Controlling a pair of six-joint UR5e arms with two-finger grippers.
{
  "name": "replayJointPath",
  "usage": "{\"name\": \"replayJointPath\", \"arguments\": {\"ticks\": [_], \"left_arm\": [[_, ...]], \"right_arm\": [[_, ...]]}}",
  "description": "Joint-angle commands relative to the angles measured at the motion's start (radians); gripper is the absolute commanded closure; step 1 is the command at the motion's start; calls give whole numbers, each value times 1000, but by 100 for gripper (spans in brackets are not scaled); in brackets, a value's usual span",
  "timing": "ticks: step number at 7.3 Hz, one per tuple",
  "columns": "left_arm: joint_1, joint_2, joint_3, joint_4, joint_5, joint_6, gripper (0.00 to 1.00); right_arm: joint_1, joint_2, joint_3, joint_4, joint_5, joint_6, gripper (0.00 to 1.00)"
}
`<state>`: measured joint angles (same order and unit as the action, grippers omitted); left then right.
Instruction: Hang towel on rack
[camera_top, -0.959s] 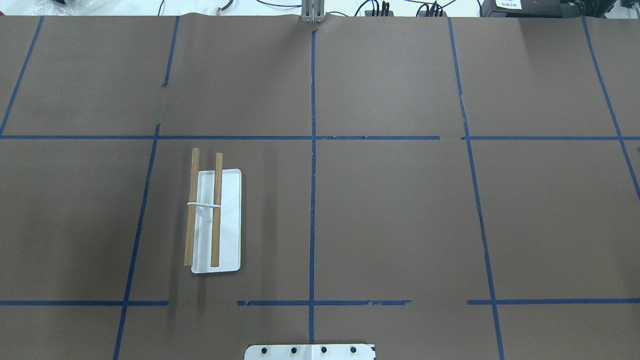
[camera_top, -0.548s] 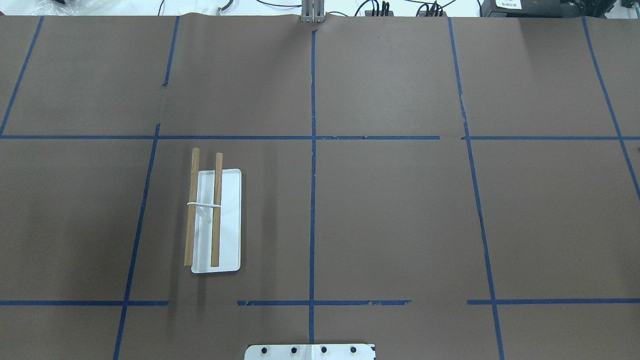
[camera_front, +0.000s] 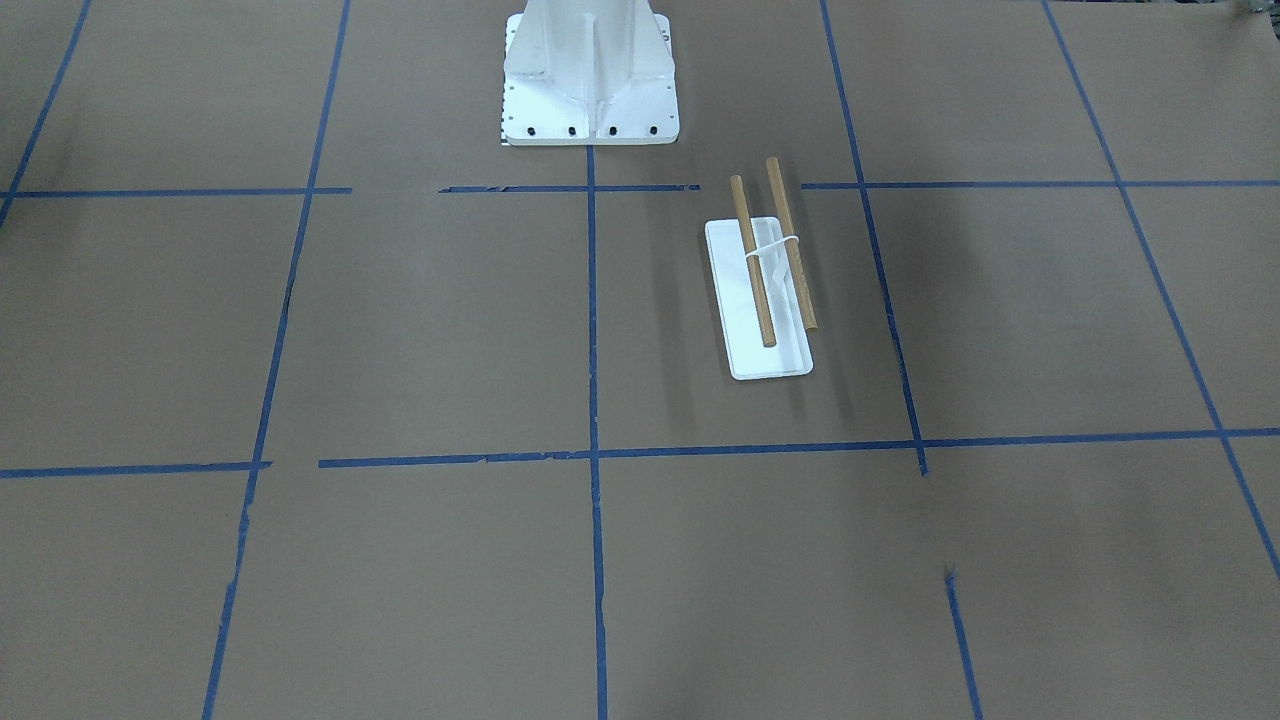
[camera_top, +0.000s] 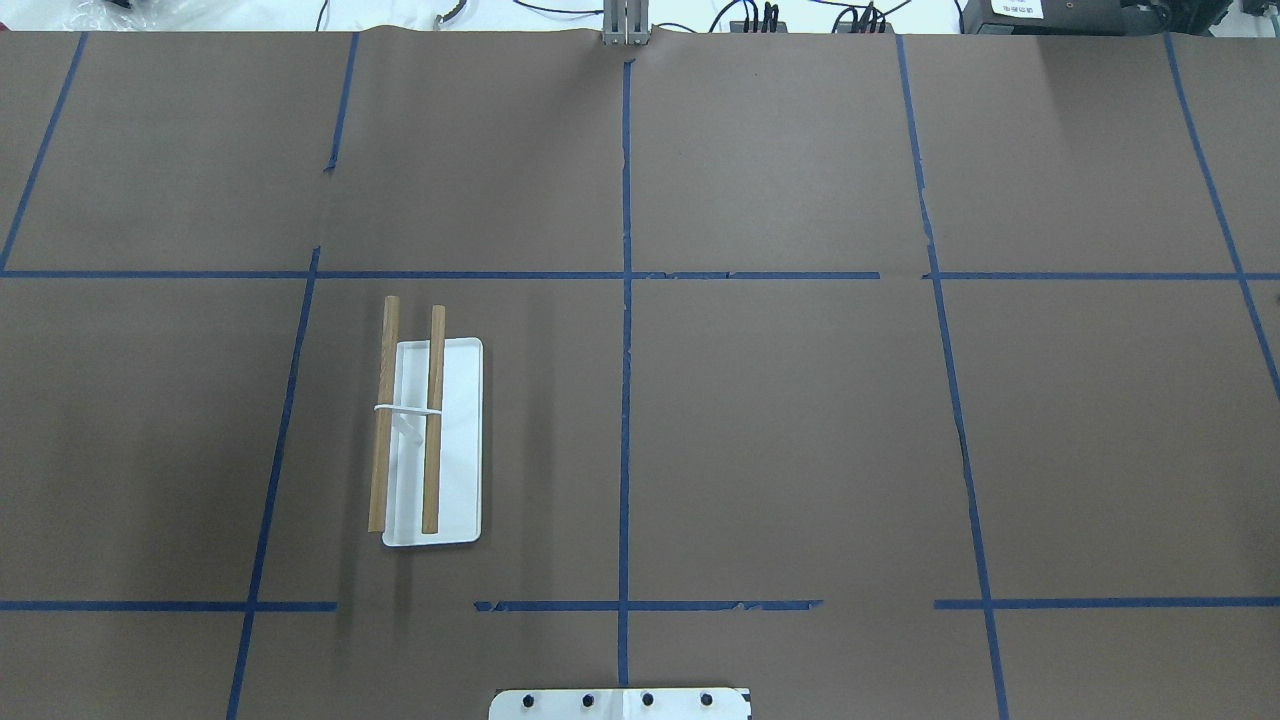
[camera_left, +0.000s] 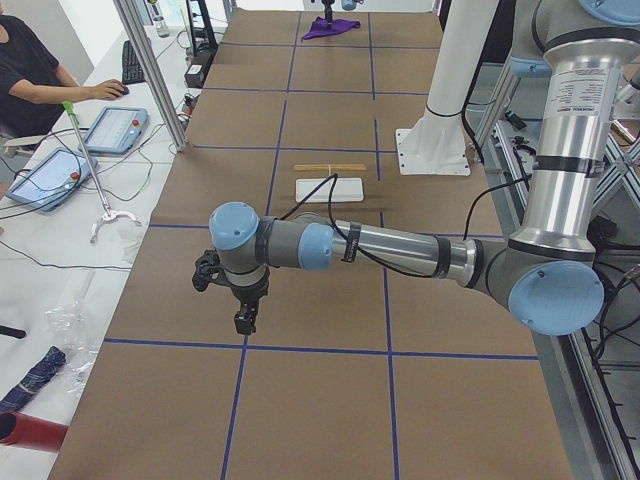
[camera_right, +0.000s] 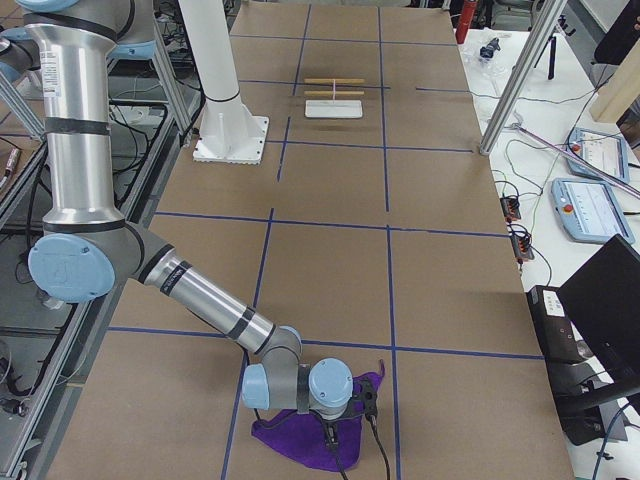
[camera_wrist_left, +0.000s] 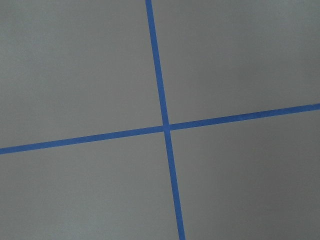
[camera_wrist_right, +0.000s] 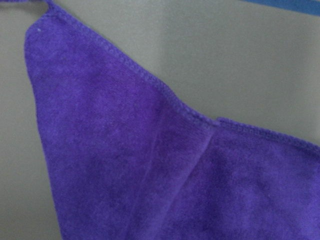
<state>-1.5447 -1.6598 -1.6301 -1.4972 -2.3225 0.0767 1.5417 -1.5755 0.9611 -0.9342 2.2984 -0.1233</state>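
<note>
The rack (camera_top: 430, 440) has a flat white base and two wooden dowel rods. It stands left of the table's middle, and also shows in the front view (camera_front: 760, 290) and both side views (camera_left: 330, 185) (camera_right: 333, 100). The purple towel (camera_right: 290, 435) lies crumpled at the table's right end and fills the right wrist view (camera_wrist_right: 150, 175). My right gripper (camera_right: 333, 432) is down on the towel; I cannot tell if it is open or shut. My left gripper (camera_left: 243, 320) hangs above bare table at the left end, far from the rack; I cannot tell its state.
The large white robot pedestal (camera_front: 590, 70) stands at the near table edge, close to the rack. Blue tape lines (camera_wrist_left: 165, 125) grid the brown table cover. An operator (camera_left: 30, 70) and tablets (camera_left: 115, 128) are beside the table's far side.
</note>
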Motion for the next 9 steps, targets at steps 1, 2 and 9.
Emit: {"name": "replayJointPath", "arguments": {"ticks": [1,2,9], "left_arm": [[0,0,-1,0,0,0,0],[0,0,-2,0,0,0,0],[0,-2,-13,0,-2,-3,0]], "right_arm": [[-3,2,-13,0,1,5,20],[-5,2,-12,0,1,-1,82],[1,0,86,0,68,2,100]]}}
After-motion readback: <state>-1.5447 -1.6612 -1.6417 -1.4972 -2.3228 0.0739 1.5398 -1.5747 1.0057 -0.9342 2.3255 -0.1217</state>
